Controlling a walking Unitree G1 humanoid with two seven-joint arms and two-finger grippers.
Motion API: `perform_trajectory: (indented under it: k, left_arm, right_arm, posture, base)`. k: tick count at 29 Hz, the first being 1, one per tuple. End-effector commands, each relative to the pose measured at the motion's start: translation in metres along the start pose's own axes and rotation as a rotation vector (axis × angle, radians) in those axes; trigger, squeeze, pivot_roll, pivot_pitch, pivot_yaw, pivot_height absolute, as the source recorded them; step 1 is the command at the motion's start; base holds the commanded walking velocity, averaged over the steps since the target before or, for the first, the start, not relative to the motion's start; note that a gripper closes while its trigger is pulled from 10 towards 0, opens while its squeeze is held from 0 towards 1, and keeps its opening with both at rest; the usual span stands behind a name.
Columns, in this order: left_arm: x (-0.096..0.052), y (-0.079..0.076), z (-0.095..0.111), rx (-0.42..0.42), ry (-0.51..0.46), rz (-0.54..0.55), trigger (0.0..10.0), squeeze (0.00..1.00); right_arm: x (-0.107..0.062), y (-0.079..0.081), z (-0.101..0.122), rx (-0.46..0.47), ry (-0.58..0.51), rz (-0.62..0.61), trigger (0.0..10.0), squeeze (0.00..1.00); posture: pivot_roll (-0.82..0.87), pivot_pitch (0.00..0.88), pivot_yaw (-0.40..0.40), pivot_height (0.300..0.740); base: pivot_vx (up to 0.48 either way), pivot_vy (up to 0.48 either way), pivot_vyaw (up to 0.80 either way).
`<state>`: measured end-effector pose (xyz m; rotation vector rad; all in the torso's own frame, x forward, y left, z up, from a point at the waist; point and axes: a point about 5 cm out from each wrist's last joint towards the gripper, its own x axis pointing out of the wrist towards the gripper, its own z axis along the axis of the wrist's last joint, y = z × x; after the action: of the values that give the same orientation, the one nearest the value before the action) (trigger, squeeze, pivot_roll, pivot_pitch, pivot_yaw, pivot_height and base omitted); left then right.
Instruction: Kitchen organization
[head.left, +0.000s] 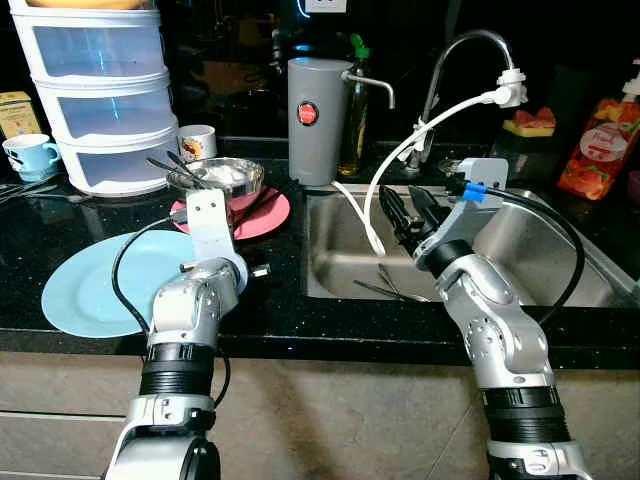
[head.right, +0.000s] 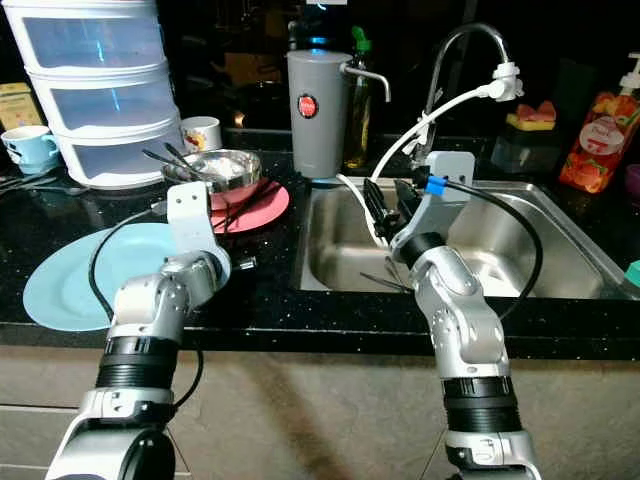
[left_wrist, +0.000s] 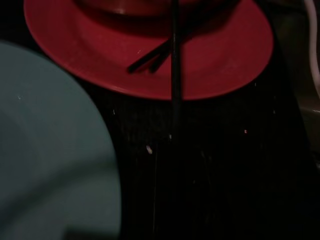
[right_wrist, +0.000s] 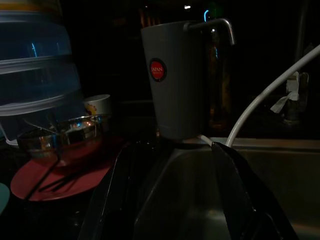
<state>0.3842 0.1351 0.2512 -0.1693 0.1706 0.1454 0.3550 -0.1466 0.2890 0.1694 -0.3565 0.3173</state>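
Black stone surface (head.left: 60, 215) runs the full width, steel sink (head.left: 560, 260) set into its right half.

Drawer unit (head.left: 95, 90), three clear tiers, stands at the far left, well beyond the left gripper.

Blue plate (head.left: 90, 285) lies flat on the surface just left of the left gripper (head.left: 205, 215), its near edge under the left forearm.

Grey jug (head.left: 315, 120) with a red badge stands at the sink's back-left corner, ahead and left of the right gripper's fingers (right_wrist: 240, 200).

Red plate (head.left: 270, 215) sits directly ahead of the left gripper, touching nothing blue that I can see. A steel bowl (head.left: 215, 178) rests on it, with dark utensils leaning in the bowl. Black chopsticks (left_wrist: 172, 60) lie on the red plate, their near ends inside its rim.

Faucet (head.left: 465, 50) arches behind the sink; a white hose (head.left: 420, 140) drops from its tip into the basin, passing just left of the right gripper (head.left: 412, 215).

Right gripper hovers over the sink's left half, fingers spread apart, holding nothing. A utensil (head.left: 385, 290) lies in the basin below it.

Left gripper: fingers hidden behind its mount, can't tell their state.

Blue mug (head.left: 28, 155) and white cup (head.left: 197, 142) flank the drawer unit's base.
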Motion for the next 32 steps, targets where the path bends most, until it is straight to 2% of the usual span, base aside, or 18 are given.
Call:
perform_trajectory:
  k: [1, 4, 5, 10, 15, 17, 21, 23, 28, 31, 32]
  left_arm:
    - [-0.005, 0.0, 0.012, 0.016, -0.079, 0.008, 10.0, 0.0]
    - [-0.013, -0.007, 0.022, 0.022, -0.124, -0.035, 10.0, 0.0]
    - [-0.018, -0.016, 0.023, 0.021, -0.124, -0.089, 10.0, 0.0]
    - [-0.022, -0.027, 0.021, 0.019, -0.103, -0.179, 10.0, 0.0]
    - [-0.028, -0.037, 0.026, 0.1, -0.16, -0.291, 10.0, 0.0]
    - [-0.034, -0.044, 0.028, 0.165, -0.203, -0.372, 10.0, 0.0]
    - [-0.04, -0.048, 0.029, 0.29, -0.269, -0.46, 10.0, 0.0]
    - [-0.046, -0.05, 0.029, 0.319, -0.316, -0.542, 10.0, 0.0]
    - [-0.06, -0.05, 0.04, 0.322, -0.431, -0.67, 10.0, 0.0]
    - [-0.062, -0.047, 0.045, 0.243, -0.43, -0.711, 10.0, 0.0]
    - [-0.062, -0.047, 0.045, 0.243, -0.43, -0.711, 10.0, 0.0]
  right_arm:
    - [0.0, 0.0, 0.003, 0.004, -0.007, 0.001, 10.0, 0.0]
    - [0.0, 0.0, 0.003, 0.005, -0.007, -0.001, 10.0, 0.0]
    - [-0.001, -0.001, 0.003, 0.008, -0.008, -0.001, 10.0, 0.0]
    - [0.0, 0.0, 0.003, 0.02, -0.01, 0.001, 10.0, 0.0]
    - [0.002, 0.004, 0.007, 0.042, -0.021, 0.018, 10.0, 0.0]
    - [0.002, 0.005, 0.01, 0.113, -0.032, 0.038, 10.0, 0.0]
    - [-0.001, 0.011, 0.015, 0.222, -0.039, 0.112, 10.0, 0.0]
    - [-0.004, 0.017, 0.016, 0.304, -0.037, 0.192, 10.0, 0.0]
    - [-0.014, 0.03, 0.019, 0.454, -0.03, 0.338, 10.0, 0.0]
    - [-0.015, 0.03, 0.021, 0.465, -0.03, 0.348, 10.0, 0.0]
    - [-0.015, 0.03, 0.021, 0.465, -0.03, 0.348, 10.0, 0.0]
  posture:
    - [0.07, 0.105, -0.035, 0.74]
    - [0.07, 0.107, -0.034, 0.74]
    - [0.07, 0.112, -0.031, 0.74]
    - [0.07, 0.112, -0.031, 0.74]
    - [0.07, 0.116, -0.033, 0.74]
    - [0.07, 0.121, -0.034, 0.74]
    - [0.07, 0.122, -0.033, 0.74]
    - [0.07, 0.122, -0.033, 0.74]
    - [0.06, 0.13, -0.035, 0.74]
    - [0.06, 0.13, -0.034, 0.74]
    - [0.06, 0.13, -0.034, 0.74]
  base:
    - [0.0, 0.0, 0.0]
    - [0.0, 0.0, 0.0]
    - [0.0, 0.0, 0.0]
    - [0.0, 0.0, 0.0]
    - [0.0, 0.0, 0.0]
    - [0.0, 0.0, 0.0]
    - [0.0, 0.0, 0.0]
    - [0.0, 0.0, 0.0]
    - [0.0, 0.0, 0.0]
    - [0.0, 0.0, 0.0]
    - [0.0, 0.0, 0.0]
